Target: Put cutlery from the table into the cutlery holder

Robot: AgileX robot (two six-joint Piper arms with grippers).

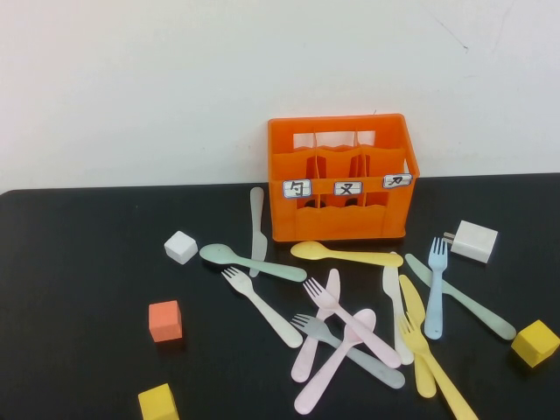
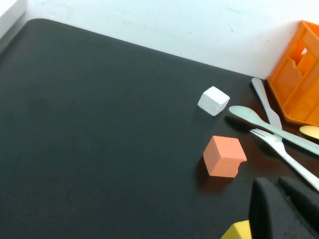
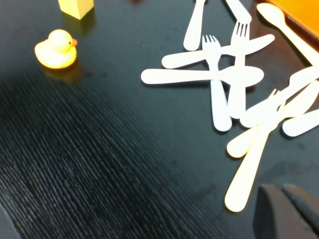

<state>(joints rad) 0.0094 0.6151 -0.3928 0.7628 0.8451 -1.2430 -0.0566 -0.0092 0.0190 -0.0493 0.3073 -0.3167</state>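
Cutlery holder (image 1: 342, 180): orange crate at table (image 1: 79, 289) rear; nothing seen loaded, interior partly hidden.
Cutlery (image 1: 350, 324): all scattered on table before crate.
Left gripper (image 2: 285, 208): over table near orange cube (image 2: 225, 156); pincers shut.
Right gripper (image 3: 288, 211): beside cutlery pile, nothing held; pincers shut.
Task judged unstarted.

Cutlery holder (image 1: 341, 179) front: three labels (image 1: 347, 188), reading 勺, 叉, 刀.
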